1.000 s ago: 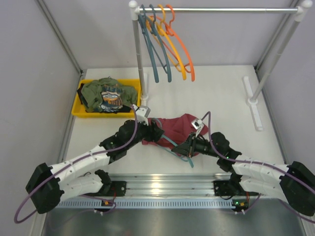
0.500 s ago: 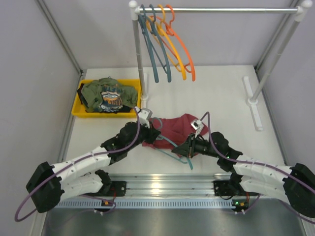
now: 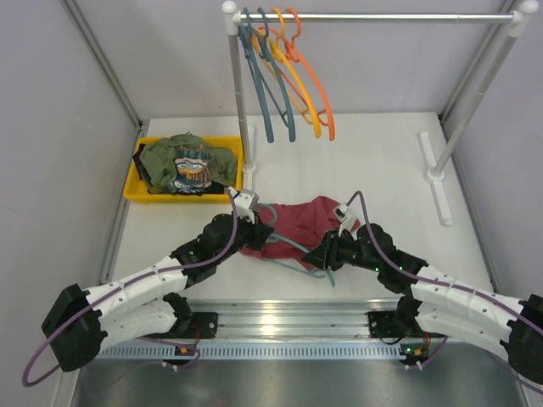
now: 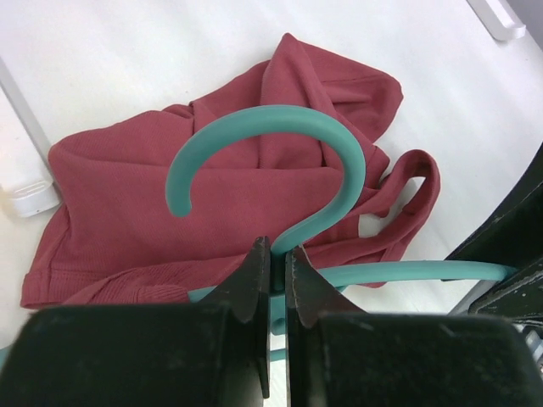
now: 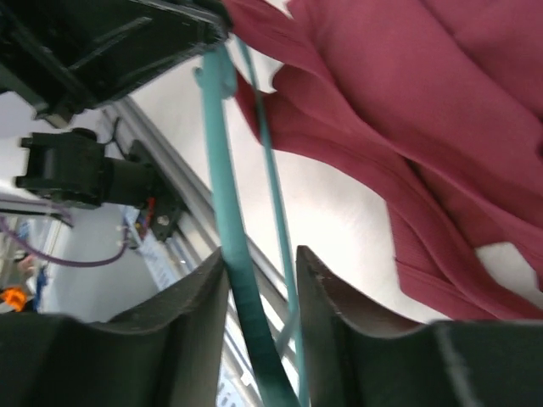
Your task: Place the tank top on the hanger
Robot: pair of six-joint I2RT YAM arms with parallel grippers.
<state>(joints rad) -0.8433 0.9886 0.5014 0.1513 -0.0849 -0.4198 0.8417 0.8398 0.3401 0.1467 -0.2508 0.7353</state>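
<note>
1. Surface (image 3: pixel 373 161): a white top that carries everything below. My two arms reach in from its near edge and meet close to its middle.
2. Clothes rail (image 3: pixel 382 16): it stands along the far side on two white posts. Four spare hangers (image 3: pixel 293 93) hang bunched at its left end: two slate-blue, one yellow, one orange.
3. Yellow bin (image 3: pixel 144 196): it sits at the far left of the surface and holds a crumpled olive-green garment (image 3: pixel 187 161) with a printed graphic.
4. Tank top (image 3: pixel 293 222): dark red and crumpled flat on the surface between my two wrists, well apart from the bin. One shoulder strap loops out at its edge.
5. Hanger (image 4: pixel 280 119): light teal. It rests over the tank top, with its hook above the fabric and none of it threaded into the garment. One shoulder runs off the cloth toward the near edge.
6. Left jaws: pressed together on the hanger's neck, just below the hook.
7. Right jaws: standing apart with the hanger's shoulder bar passing between them. The bar is close against one finger and there is a gap on the other side, so it is not clamped.
</note>
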